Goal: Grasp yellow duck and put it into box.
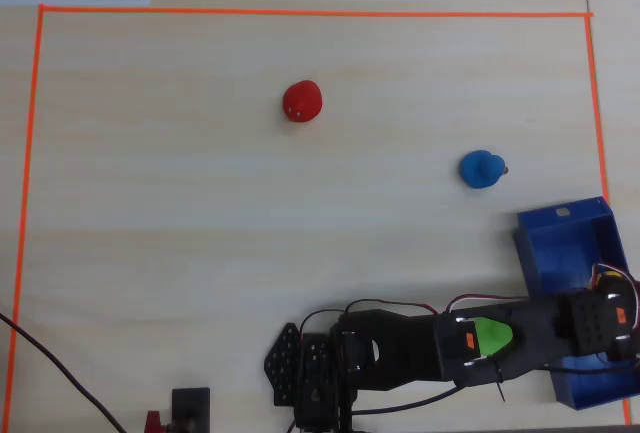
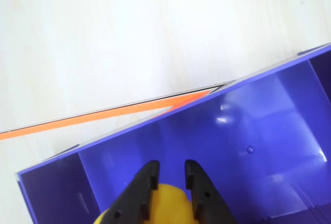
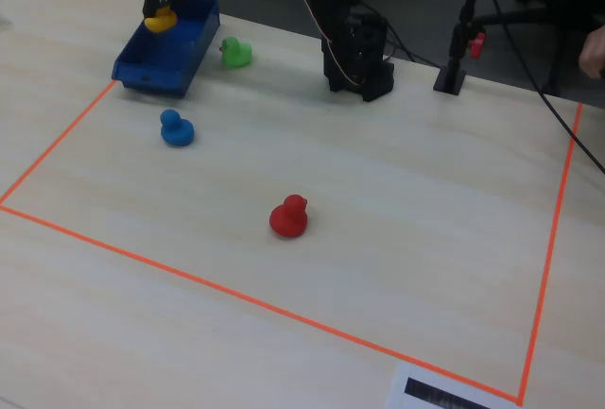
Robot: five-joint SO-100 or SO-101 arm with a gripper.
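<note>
The small rounded yellow toy duck (image 2: 164,206) is held between the two black fingers (image 2: 142,193) of the gripper (image 2: 170,175), and it hangs directly over the glossy floor of the long blue plastic box (image 2: 243,131) with low walls. This is the relation that matters for the coming move: in the wrist view, the blue floor fills the space in front of and below the fingertips, and the near wall of the box runs diagonally above them, so the duck is inside the outline of the box and not over the pale wooden tabletop (image 2: 103,38). The fingers are clamped on the duck from both sides; only its upper yellow part shows between them.

In the fixed view the yellow duck (image 3: 160,21) sits just above the far end of the box (image 3: 151,71), clearly higher than the walls, so I judge that it is not yet resting on the floor. The long axis of the box runs across the arm's reach in this view, and the duck is over the end close to the table edge.

In the overhead view the arm reaches to the right from its base, low and nearly stretched, with the gripper (image 1: 612,315) over the box (image 1: 565,228); the duck is hidden under it there. The green duck (image 3: 234,52), the blue duck (image 3: 176,128) and the red duck (image 3: 288,216) stand on the tabletop outside the box.

The next move, I think, needs only opening, perhaps after a little lowering.
</note>
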